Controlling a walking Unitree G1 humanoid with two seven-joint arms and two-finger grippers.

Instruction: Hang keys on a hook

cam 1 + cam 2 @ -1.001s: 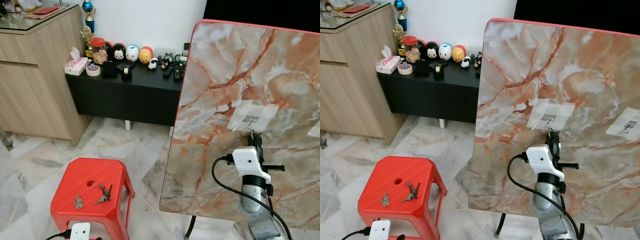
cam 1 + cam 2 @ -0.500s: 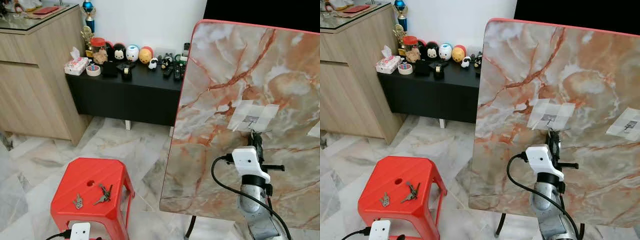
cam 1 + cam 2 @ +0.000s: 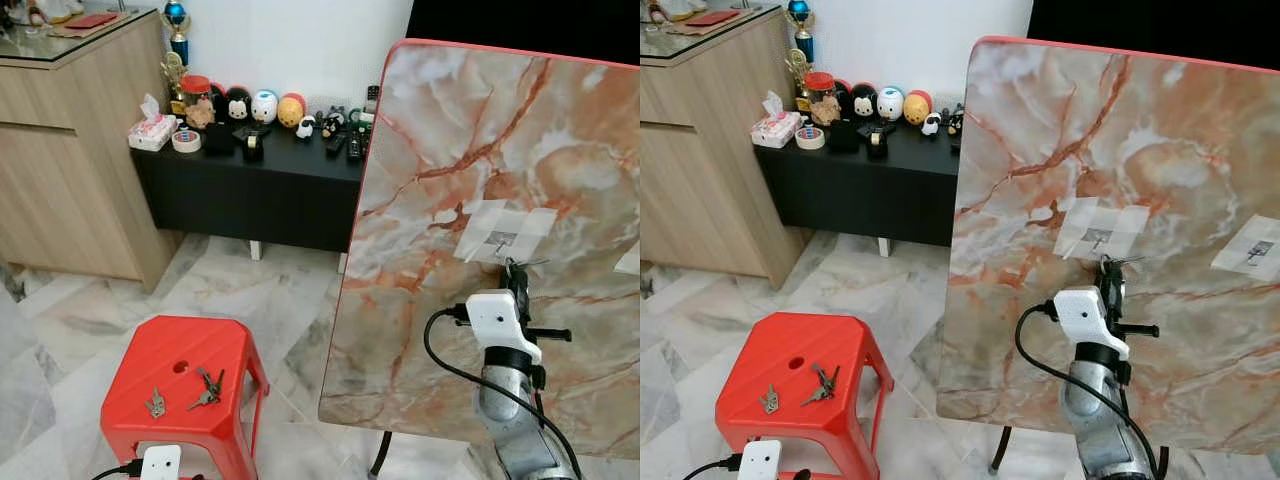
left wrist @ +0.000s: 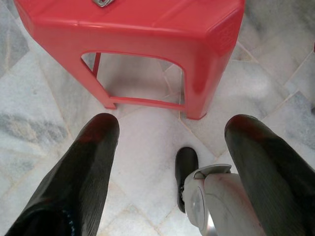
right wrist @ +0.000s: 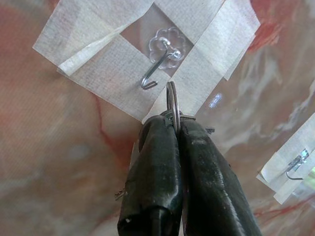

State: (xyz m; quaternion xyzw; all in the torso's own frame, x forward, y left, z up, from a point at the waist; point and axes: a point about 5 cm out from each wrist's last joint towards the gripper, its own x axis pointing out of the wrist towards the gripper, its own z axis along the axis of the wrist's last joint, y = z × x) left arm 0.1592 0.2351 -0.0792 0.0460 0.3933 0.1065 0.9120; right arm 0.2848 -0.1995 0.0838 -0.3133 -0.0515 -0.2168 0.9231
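Head views first: right tool (image 3: 516, 278) is raised against the upright marble-patterned board (image 3: 440, 130), just below the taped patch carrying the hook (image 3: 499, 240). Spare key bunches (image 3: 208, 388) lie on the red stool (image 3: 180, 352), well apart, low on the robot's left.

Left wrist view: left tool (image 4: 172, 142) hangs with its fingers spread wide and holding nothing, over the floor beside the stool.

Right wrist view: right tool's fingers are pressed together on a key ring (image 5: 172, 104), which stands edge-on, its long axis running out along the fingers. The hook's open tip (image 5: 146, 84) sits just beside the ring's top, slightly off to one side; the ring is not yet over it.
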